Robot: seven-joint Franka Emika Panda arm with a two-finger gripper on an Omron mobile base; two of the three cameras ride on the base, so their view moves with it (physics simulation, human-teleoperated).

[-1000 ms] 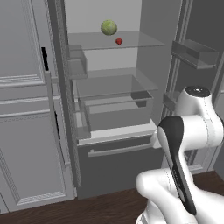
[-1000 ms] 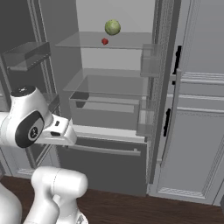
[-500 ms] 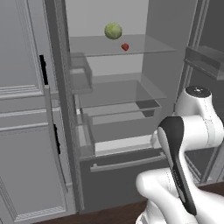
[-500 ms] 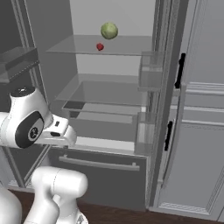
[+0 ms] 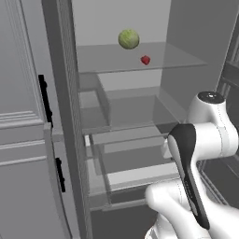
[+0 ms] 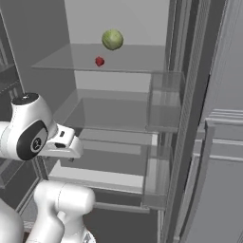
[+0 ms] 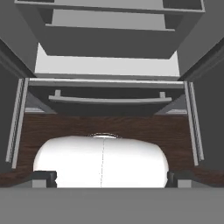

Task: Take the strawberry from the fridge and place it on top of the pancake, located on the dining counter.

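I'd lift the arm toward the strawberry (image 5: 145,59) beside the cabbage (image 5: 129,38) in the fridge (image 6: 118,102); my gripper is spread.

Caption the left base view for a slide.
Open fridge: strawberry beside cabbage on the top glass shelf.

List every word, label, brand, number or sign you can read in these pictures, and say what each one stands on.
There is no readable text in any view.
The fridge walls, glass shelves and drawer fronts are plain, with no brand or label.
The strawberry and the cabbage carry no sticker.
The cabinet doors beside the fridge show only black handles, no marking.
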